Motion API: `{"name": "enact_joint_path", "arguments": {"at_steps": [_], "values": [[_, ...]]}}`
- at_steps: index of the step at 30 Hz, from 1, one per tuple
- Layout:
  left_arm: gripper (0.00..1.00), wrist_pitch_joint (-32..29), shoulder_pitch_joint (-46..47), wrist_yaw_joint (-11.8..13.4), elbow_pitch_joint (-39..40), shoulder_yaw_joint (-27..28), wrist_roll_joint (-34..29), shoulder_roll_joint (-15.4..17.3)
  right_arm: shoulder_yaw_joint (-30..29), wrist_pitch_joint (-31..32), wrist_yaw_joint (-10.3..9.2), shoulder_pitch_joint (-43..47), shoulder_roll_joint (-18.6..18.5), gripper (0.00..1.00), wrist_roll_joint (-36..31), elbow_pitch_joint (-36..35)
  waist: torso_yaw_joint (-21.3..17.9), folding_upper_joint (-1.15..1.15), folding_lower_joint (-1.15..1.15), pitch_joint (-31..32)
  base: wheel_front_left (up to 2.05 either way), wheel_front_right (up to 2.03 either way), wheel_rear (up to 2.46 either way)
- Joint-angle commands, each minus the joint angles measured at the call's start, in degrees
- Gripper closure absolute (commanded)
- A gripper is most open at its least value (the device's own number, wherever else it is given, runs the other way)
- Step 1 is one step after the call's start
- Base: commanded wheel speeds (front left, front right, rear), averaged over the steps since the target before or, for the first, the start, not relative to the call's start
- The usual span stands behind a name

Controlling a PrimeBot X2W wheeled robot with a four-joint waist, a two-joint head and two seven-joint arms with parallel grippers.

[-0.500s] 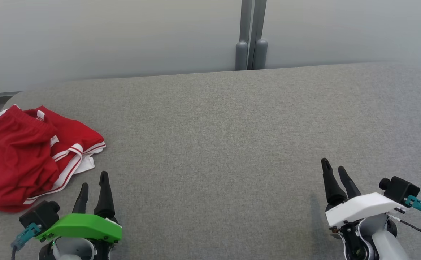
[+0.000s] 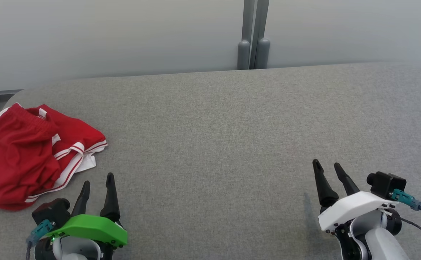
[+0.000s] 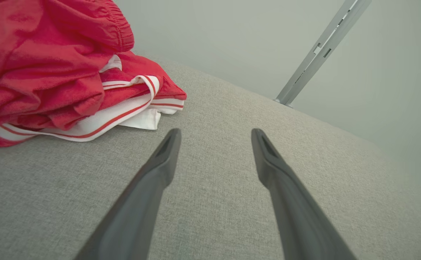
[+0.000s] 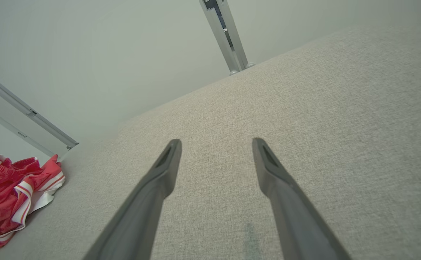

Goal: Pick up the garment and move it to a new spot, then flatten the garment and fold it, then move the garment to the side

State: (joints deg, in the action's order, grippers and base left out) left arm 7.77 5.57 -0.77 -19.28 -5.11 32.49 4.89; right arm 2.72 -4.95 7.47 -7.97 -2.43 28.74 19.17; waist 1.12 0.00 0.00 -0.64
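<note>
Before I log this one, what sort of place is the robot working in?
Probably a lab or test cell, not a home: a grey fabric-covered table, plain pale partition panels joined by a metal post, and one crumpled red garment.

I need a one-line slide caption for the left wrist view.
Open left gripper above a grey fabric surface, near crumpled red shorts with white stripes.

place: test lab | cues: grey fabric table (image 2: 232, 126), plain partition panels (image 2: 105, 36)
</note>
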Motion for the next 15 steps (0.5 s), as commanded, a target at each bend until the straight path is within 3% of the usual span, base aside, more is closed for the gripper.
{"name": "enact_joint_path", "arguments": {"at_steps": [1, 10, 15], "values": [[0.00, 0.67, 1.68, -0.33, 0.09, 0.01, -1.63, 0.88, -0.47, -0.60, 0.02, -1.02, -0.36, 0.00, -1.76, -0.24, 0.02, 0.00, 0.00, -0.07, 0.00, 0.00, 0.00], [0.00, 2.07, 1.93, -1.30, -0.49, -0.61, -5.87, 1.56, 0.29, -1.88, 0.02, -1.77, -0.38, 0.00, -6.74, 0.10, -0.14, 0.00, 0.00, -0.57, 0.00, 0.00, 0.00], [0.00, 2.75, 1.83, -1.90, -0.51, -0.49, -7.08, 1.29, 1.07, -2.76, 0.02, -1.86, -0.41, 0.00, -5.30, 0.19, -0.10, 0.00, 0.00, -0.76, 0.00, 0.00, 0.00]]}}
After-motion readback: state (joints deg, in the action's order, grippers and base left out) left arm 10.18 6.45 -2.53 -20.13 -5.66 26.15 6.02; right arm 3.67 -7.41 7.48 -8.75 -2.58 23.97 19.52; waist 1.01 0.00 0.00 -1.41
